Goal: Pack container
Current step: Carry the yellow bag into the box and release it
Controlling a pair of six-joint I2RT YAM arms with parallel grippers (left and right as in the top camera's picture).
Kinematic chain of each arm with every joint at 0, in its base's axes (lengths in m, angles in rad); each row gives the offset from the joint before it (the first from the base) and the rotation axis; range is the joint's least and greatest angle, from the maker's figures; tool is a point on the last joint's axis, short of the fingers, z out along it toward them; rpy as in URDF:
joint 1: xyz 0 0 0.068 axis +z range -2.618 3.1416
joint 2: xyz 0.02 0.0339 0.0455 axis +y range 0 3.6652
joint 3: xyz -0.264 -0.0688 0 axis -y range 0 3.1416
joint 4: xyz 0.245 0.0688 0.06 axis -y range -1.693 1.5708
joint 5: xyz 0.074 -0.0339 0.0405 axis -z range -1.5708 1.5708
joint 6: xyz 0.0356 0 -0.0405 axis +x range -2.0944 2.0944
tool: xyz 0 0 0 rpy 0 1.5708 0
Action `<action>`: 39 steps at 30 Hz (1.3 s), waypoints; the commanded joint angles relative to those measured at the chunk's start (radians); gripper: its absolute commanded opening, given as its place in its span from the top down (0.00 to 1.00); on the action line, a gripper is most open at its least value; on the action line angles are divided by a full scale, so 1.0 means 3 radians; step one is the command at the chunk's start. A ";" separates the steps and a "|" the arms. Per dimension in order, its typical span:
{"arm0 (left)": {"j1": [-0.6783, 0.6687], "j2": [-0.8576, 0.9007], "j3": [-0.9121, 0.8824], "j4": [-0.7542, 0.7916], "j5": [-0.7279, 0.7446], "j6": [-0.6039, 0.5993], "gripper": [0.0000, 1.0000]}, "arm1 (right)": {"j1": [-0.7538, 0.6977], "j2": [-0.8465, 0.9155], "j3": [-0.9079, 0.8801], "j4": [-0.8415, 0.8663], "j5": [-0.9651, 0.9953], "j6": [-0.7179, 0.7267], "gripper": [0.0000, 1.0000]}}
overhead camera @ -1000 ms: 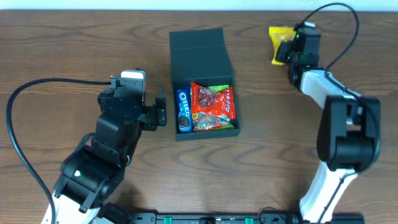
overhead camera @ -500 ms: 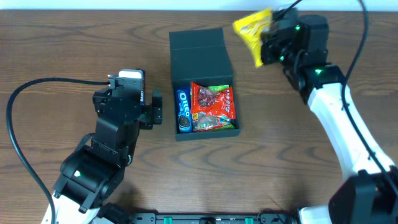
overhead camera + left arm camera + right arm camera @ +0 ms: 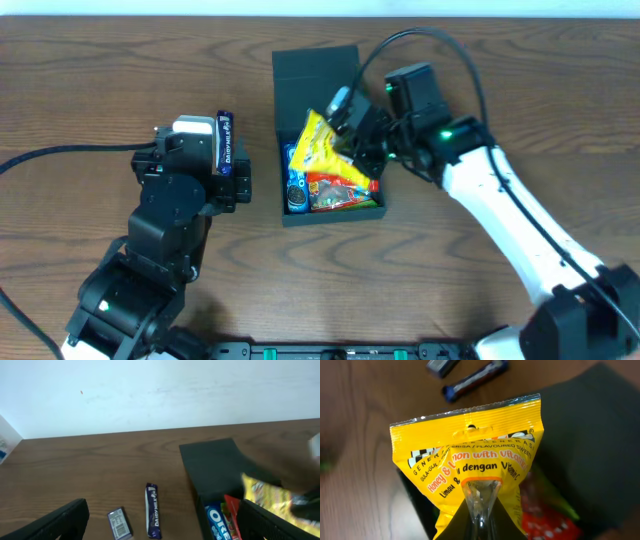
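The dark teal container (image 3: 318,72) stands open at the table's middle, lid flap lying back. It holds an Oreo pack (image 3: 296,182) and a red snack packet (image 3: 342,190). My right gripper (image 3: 358,135) is shut on a yellow honey-lemon candy packet (image 3: 322,143) and holds it over the open box. In the right wrist view the fingers (image 3: 480,510) pinch the packet (image 3: 470,455) at its lower edge, above the container (image 3: 590,435). My left gripper (image 3: 242,172) is open and empty, left of the box. In the left wrist view the container (image 3: 215,465) lies at the right.
A purple Dairy Milk bar (image 3: 153,517) and a small dark packet (image 3: 119,523) lie on the wood left of the box, between my left gripper's fingers (image 3: 165,530). The bar also shows in the overhead view (image 3: 226,140). A white wall runs along the back edge.
My right arm swung from the back right corner to over the container, carrying the yellow packet. My left arm drew back to the left, uncovering the Dairy Milk bar.
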 commanded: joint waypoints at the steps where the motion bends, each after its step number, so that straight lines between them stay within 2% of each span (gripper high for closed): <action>1: 0.0008 -0.0024 0.0066 0.0017 -0.0071 0.0034 0.05 | 0.0092 0.0184 0.0008 -0.0074 -0.0075 -0.0326 0.92; 5: 0.0006 -0.0024 0.0066 0.0017 -0.0071 0.0034 0.05 | 0.0108 0.0435 0.0008 -0.0146 -0.0055 -0.0590 0.98; 9: 0.0008 -0.0024 0.0066 0.0017 -0.0071 0.0034 0.05 | 0.0107 0.0753 0.0008 -0.0153 0.0320 -0.0637 0.99; 19: 0.0006 -0.0024 0.0066 0.0014 -0.0071 0.0034 0.05 | 0.0107 0.1141 0.0006 -0.0228 0.1175 -0.0874 0.90; 23: 0.0006 -0.0024 0.0066 0.0014 -0.0071 0.0034 0.05 | 0.0108 0.1204 0.0008 -0.0225 0.1338 -0.0984 0.80; 24: 0.0008 -0.0024 0.0066 0.0014 -0.0071 0.0034 0.05 | 0.0108 0.1207 0.0006 -0.0224 0.1366 -0.0983 0.73; 25: 0.0006 -0.0024 0.0066 0.0014 -0.0071 0.0034 0.05 | 0.0108 0.1207 0.0008 -0.0224 0.1375 -0.0983 0.62; 27: 0.0008 -0.0024 0.0066 0.0014 -0.0071 0.0034 0.05 | 0.0108 0.1203 0.0008 -0.0223 0.1375 -0.0980 0.56; 33: 0.0008 -0.0024 0.0066 0.0014 -0.0071 0.0034 0.05 | 0.0117 0.1062 0.0011 -0.0226 0.1303 -0.0738 0.50; 39: 0.0008 -0.0024 0.0066 0.0011 -0.0071 0.0034 0.05 | 0.0139 0.0546 0.0011 -0.0225 0.0950 -0.0736 0.40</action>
